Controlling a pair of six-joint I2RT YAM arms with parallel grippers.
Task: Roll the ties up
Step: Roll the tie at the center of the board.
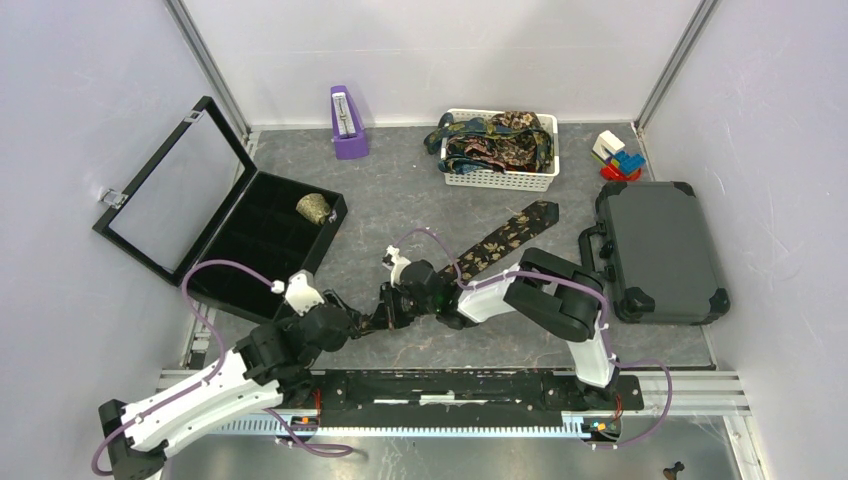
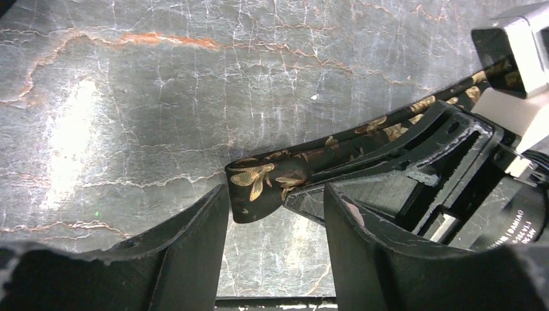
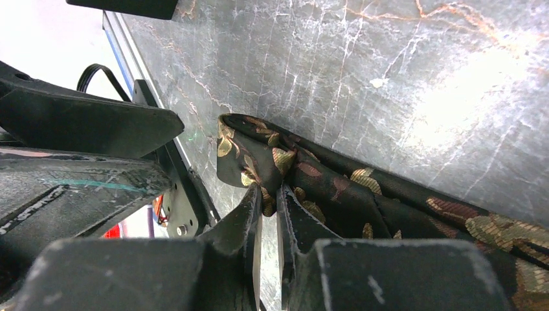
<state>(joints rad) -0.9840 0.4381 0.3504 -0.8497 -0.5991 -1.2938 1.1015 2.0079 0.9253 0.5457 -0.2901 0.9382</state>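
Observation:
A dark brown tie with a gold floral print [image 1: 505, 236] lies diagonally on the table, its wide end at the back right. Its narrow end [image 3: 259, 155] is folded over and pinched between the fingers of my right gripper [image 3: 268, 197], which is shut on it. In the left wrist view the same folded end [image 2: 265, 184] hangs just ahead of my left gripper [image 2: 275, 214], whose jaws stand open on either side of it without touching. The two grippers meet near the table's front middle [image 1: 385, 310]. More ties [image 1: 495, 140] fill a white basket [image 1: 500, 180].
An open black case with compartments [image 1: 255, 240] stands at the left, a rolled tie [image 1: 314, 208] in one cell. A grey hard case [image 1: 660, 250] lies at the right. A purple metronome [image 1: 347, 125] and coloured toy blocks [image 1: 618, 157] sit at the back.

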